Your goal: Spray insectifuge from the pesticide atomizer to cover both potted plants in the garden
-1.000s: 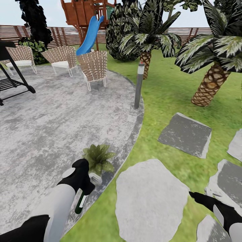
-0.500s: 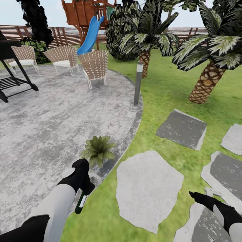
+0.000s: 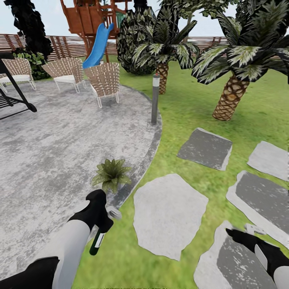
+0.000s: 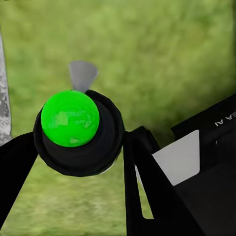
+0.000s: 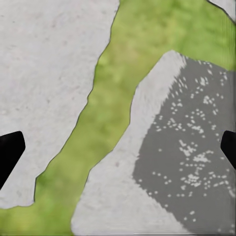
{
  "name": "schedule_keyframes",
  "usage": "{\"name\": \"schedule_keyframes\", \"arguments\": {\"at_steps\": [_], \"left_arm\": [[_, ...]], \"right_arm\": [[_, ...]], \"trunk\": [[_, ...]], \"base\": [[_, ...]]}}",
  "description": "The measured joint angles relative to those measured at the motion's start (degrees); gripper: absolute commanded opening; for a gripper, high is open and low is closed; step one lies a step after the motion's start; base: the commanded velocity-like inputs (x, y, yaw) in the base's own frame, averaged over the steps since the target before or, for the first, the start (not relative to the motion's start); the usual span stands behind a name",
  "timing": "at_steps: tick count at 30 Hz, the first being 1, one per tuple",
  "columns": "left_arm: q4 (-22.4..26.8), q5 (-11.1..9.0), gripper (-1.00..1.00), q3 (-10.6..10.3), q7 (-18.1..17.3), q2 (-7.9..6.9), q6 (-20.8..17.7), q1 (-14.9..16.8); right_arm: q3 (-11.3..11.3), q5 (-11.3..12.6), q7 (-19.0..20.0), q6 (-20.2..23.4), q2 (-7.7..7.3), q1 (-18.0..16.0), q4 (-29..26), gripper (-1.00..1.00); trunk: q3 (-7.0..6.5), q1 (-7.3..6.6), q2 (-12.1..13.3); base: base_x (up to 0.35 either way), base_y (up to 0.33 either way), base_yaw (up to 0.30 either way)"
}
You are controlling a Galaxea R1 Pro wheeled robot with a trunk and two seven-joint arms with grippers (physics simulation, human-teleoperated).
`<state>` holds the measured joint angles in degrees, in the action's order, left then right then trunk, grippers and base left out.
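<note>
Left gripper (image 3: 103, 224): closed round the pesticide atomizer (image 3: 97, 240), which is held tilted, dark green body with pale label hanging downward, bright green top with a grey nozzle; the bottle is carried over the grass at the patio edge; in the left wrist view the black fingers (image 4: 142, 177) are seen clasped about a dark rounded body topped by a bright green ball (image 4: 70, 118), with lawn below. Right gripper (image 3: 241, 233): seen low at the right above a stepping slab (image 3: 241, 261); its fingertips (image 5: 9, 152) are set wide apart in the right wrist view, nothing between them, with pale and dark slabs and a strip of grass beneath. Potted plant: one low rosette of pointed green leaves, stood on the rim of the grey patio (image 3: 52, 148), just beyond the left gripper, apart from it; its pot is largely hidden. Also listed: grey bollard lamp (image 3: 155, 98) at the patio edge; wicker chairs (image 3: 105, 81); blue slide (image 3: 98, 45); two palms (image 3: 228, 96); wooden fence (image 3: 60, 44).
</note>
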<state>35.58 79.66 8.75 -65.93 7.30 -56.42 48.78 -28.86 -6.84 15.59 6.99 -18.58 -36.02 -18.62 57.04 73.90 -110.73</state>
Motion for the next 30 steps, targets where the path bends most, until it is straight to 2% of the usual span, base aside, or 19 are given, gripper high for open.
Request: {"name": "schedule_keyframes", "arguments": {"at_steps": [18,22,24,26,30], "left_arm": [[-0.1,-0.3,-1.00,0.1,0.4,0.00,0.9,-0.3],[0.0,-2.1,-1.00,0.1,0.5,-0.02,1.2,-0.3],[0.1,-2.9,-1.00,0.1,0.5,-0.08,3.4,-0.3],[0.1,-3.1,-1.00,0.1,0.5,-0.09,5.2,-0.3],[0.1,-3.4,-1.00,0.1,0.4,-0.03,6.0,-0.3]], "right_arm": [[0.0,0.3,0.0,0.0,0.00,0.0,0.0,1.00],[-0.1,0.3,-0.3,-0.1,0.00,0.0,0.0,1.00],[-0.2,0.3,-0.3,-0.1,0.00,0.0,0.0,1.00],[-0.3,0.3,-0.2,-0.1,0.00,0.0,0.0,1.00],[-0.3,0.3,-0.1,-0.1,0.00,0.0,0.0,1.00]], "trunk": [[-1.58,-0.01,0.0],[-1.78,-0.01,0.0],[-1.80,-0.01,0.0],[-1.80,-0.01,0.0],[-1.80,-0.01,0.0]], "base": [[-0.023,0.000,-0.114],[0.000,0.000,-0.040],[0.000,0.000,-0.005],[0.000,0.000,-0.002],[0.000,0.000,0.000]]}}
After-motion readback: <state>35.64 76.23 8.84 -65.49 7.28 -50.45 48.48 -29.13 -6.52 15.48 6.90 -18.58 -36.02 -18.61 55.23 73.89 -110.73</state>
